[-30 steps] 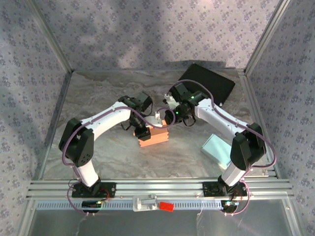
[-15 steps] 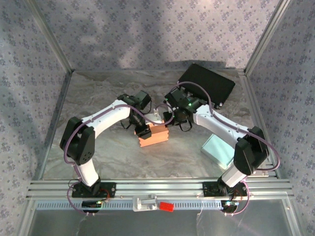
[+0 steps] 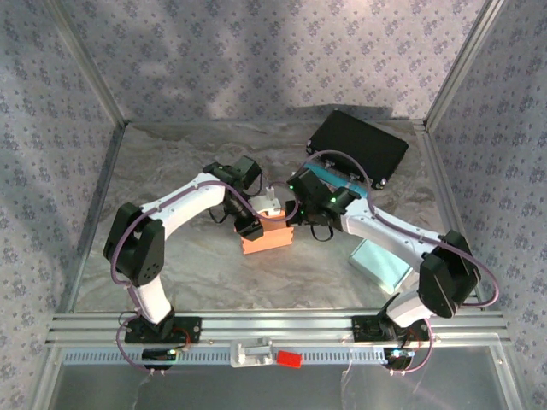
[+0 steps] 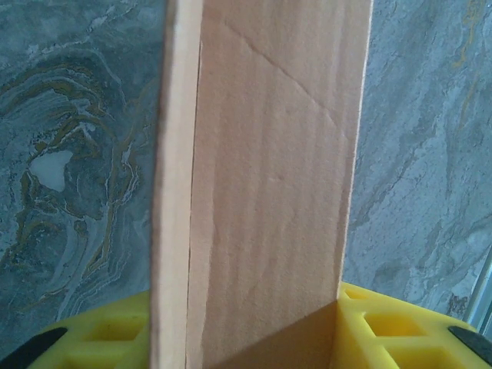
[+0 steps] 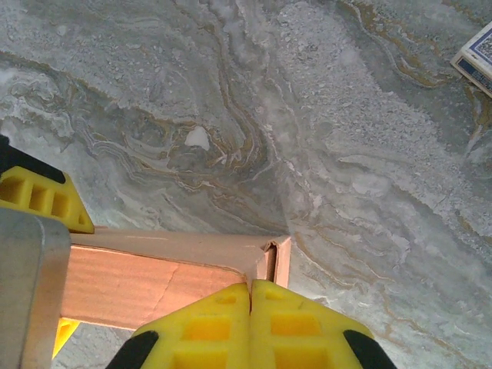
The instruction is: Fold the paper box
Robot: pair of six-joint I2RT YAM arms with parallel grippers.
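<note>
Now I am gripping the paper box (image 3: 272, 237) across its width with the left tool (image 3: 249, 224), steadying it while the clenched right tool (image 5: 251, 288) is nudging the corner fold.

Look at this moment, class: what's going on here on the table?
Two robot arms are working on an orange paper box in the middle of the marbled table. The left gripper is part open, with its fingers on either side of the box. The right gripper is shut and holds nothing, with its closed tips right at a corner of the box. The fold looks unfinished. A black case lies at the back right, apart from both arms.
</note>
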